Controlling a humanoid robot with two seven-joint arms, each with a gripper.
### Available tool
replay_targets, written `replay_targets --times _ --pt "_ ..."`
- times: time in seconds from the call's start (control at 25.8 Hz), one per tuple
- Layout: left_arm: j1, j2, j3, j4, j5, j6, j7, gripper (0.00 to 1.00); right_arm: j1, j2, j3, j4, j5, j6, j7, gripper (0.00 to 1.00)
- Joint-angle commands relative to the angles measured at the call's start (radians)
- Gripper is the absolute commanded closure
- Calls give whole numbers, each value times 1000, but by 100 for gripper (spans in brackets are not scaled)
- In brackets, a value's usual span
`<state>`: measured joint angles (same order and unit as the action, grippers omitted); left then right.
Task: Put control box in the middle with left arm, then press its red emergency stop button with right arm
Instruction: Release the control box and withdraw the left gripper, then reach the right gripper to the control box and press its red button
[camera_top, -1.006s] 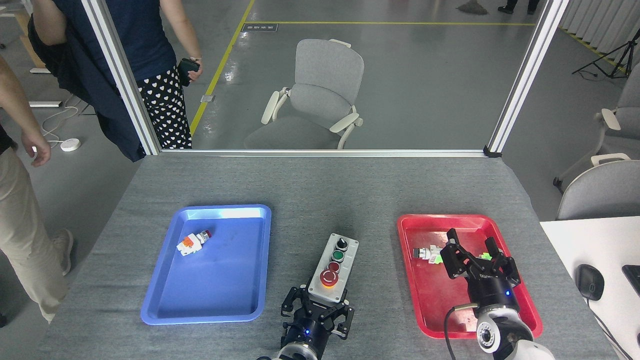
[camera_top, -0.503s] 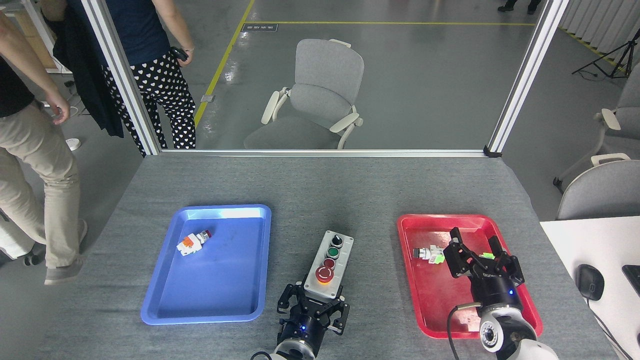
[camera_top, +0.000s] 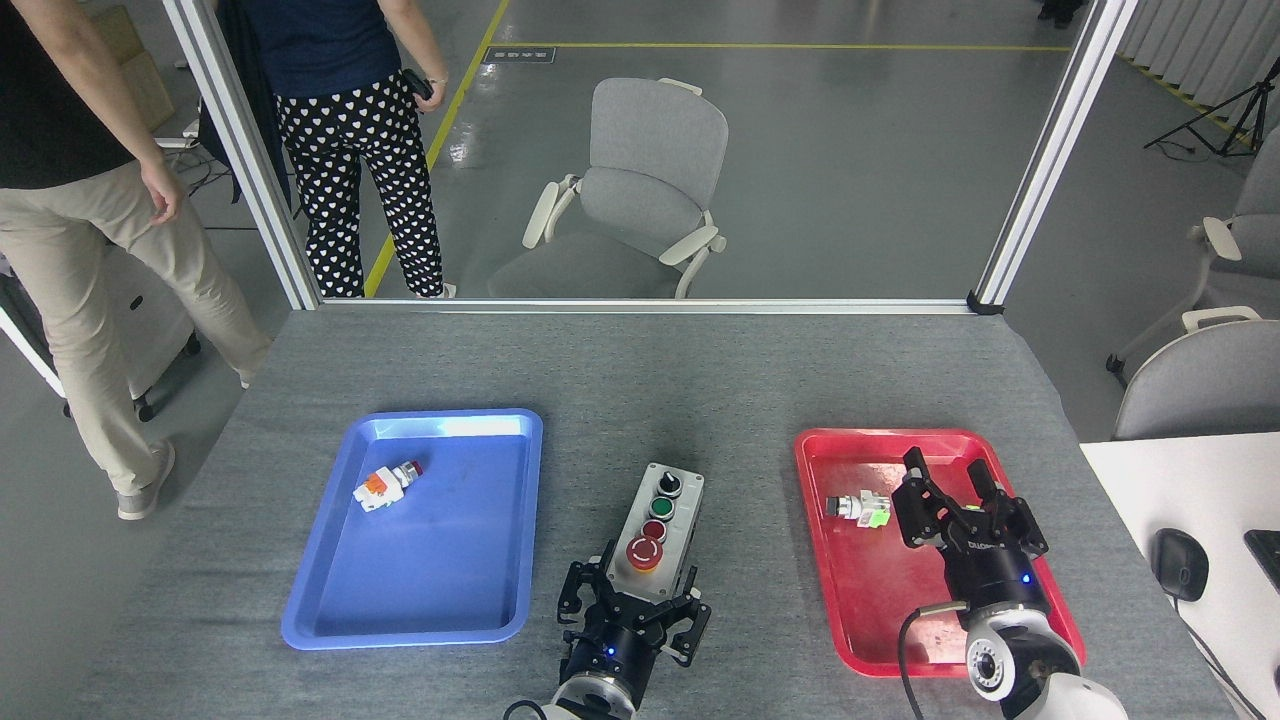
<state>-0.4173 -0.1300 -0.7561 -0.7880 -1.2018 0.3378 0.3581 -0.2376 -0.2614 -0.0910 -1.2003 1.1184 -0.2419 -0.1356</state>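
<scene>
Two trays flank the scene in our head view: a blue tray (camera_top: 330, 600) on the left and a red tray (camera_top: 830, 600) on the right, both lying on the grey woven cloth of the table (camera_top: 640, 370). Between them, on the bare cloth of the middle (camera_top: 740, 480), stands the control box (camera_top: 682, 535), long and slightly tilted, its far end leaning a little to the right. Its row runs from a black knob at the far end, through a green button and a small red one, to the red emergency stop button (camera_top: 645, 552) at the near end.

Our left gripper (camera_top: 634, 607) sits at that near end, claws spread to either side of the box's base; we cannot tell whether they are pressing it or merely flanking it. Our right gripper (camera_top: 963, 492) hovers above the red tray with its claws spread apart and nothing between them, just right of a small green-and-white push button (camera_top: 862, 509) lying in that tray. A white-and-orange switch (camera_top: 388, 483) with a red tip lies in the blue tray.

Beyond the table, a grey chair (camera_top: 640, 190) stands on the floor, and two people (camera_top: 90, 200) stand at the far left.
</scene>
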Motion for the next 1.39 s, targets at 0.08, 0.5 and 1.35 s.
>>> replay_targets --times 0.08,0.5,1.35 --pt "49 26 14 -146 -2 6 38 1 -39 -10 7 13 0 -129 -1 91" --pt "229 254 277 -473 5 -74 27 1 -170 -19 293 139 14 -407 4 100" --pt "279 336 623 -516 5 -307 -120 1 -209 24 452 308 15 -451 39 100"
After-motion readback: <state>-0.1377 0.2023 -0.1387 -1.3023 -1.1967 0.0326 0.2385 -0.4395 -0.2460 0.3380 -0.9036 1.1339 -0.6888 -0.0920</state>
